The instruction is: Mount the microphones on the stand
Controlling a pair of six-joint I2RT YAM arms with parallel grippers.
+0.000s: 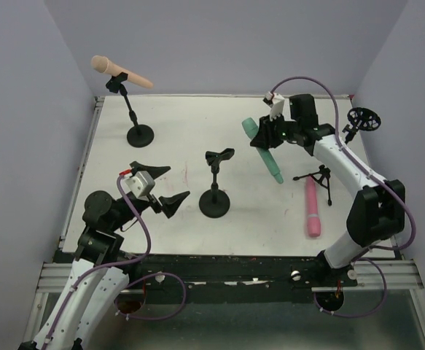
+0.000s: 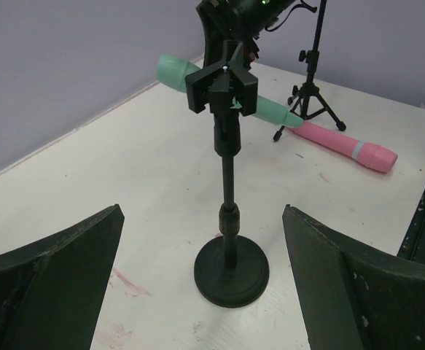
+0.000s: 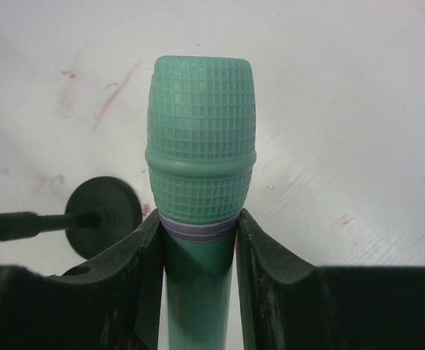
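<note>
The mint-teal microphone [image 1: 264, 149] is held off the table by my right gripper [image 1: 265, 138], which is shut on its body just below the head [image 3: 201, 146], fingers [image 3: 143, 251] on both sides. The peach-tan microphone [image 1: 121, 71] sits in the clip of the back-left stand [image 1: 134, 117]. The pink microphone [image 1: 312, 208] lies flat on the table at the right. The middle stand [image 1: 216, 182] has an empty clip [image 2: 223, 87]. My left gripper [image 1: 161, 186] is open and empty, facing that stand [image 2: 229, 219] from a short way off.
A small black tripod stand [image 1: 321, 179] stands beside the pink microphone. A black round mount [image 1: 364, 119] sits at the table's right back edge. Lavender-grey walls close in the back and sides. The middle stand's base [image 3: 103, 215] lies below left of the held microphone.
</note>
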